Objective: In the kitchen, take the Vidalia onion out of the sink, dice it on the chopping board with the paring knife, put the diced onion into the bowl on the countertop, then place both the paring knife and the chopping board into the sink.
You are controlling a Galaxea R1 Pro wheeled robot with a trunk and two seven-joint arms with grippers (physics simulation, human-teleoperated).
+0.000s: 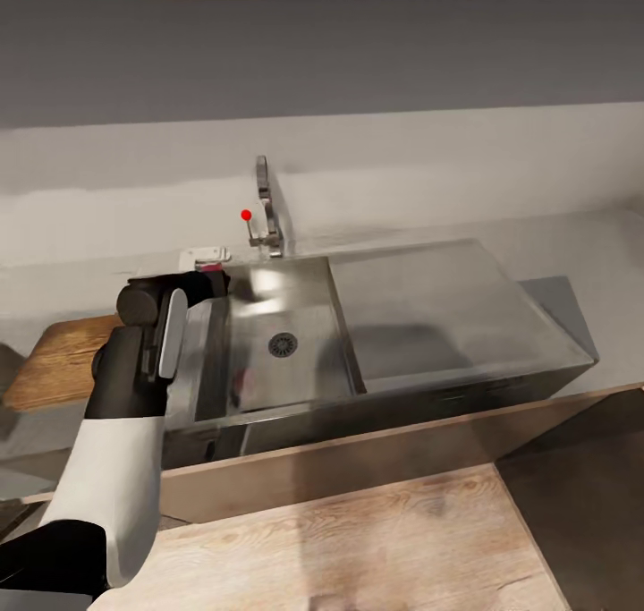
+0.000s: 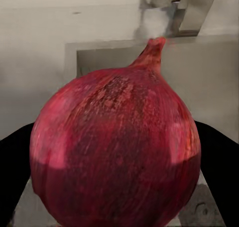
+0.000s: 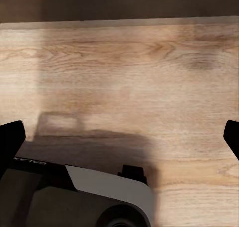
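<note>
Onion (image 2: pixel 117 152), dark red with a tapering neck, sits clamped between the left jaws; the black fingers (image 2: pixel 15 172) press its two flanks in the left wrist view. The left gripper (image 1: pixel 210 282) holds it above the rear left corner of the sink (image 1: pixel 295 387), just beside the basin's left wall. Below the onion lies the steel basin floor, with the faucet (image 1: pixel 266 207) base beyond. The head view shows the basin with its drain (image 1: pixel 283 344), a flat steel drainboard (image 1: pixel 429 311) to its right, and a pale counter (image 1: pixel 572 244) around both. A brown wooden board (image 1: pixel 58 360) lies on the counter just left of the sink, partly hidden by the left arm.

The right jaws stand wide apart and hold nothing; their tips (image 3: pixel 11 137) frame a light wooden floor (image 3: pixel 129 72) and part of the robot's own body.

Step in hand, as judged: taking the onion out of the sink. The next move calls for carrying the onion leftward over the basin wall and lowering it onto the board, neck clear, before the jaws release. A round onion may roll on release.
</note>
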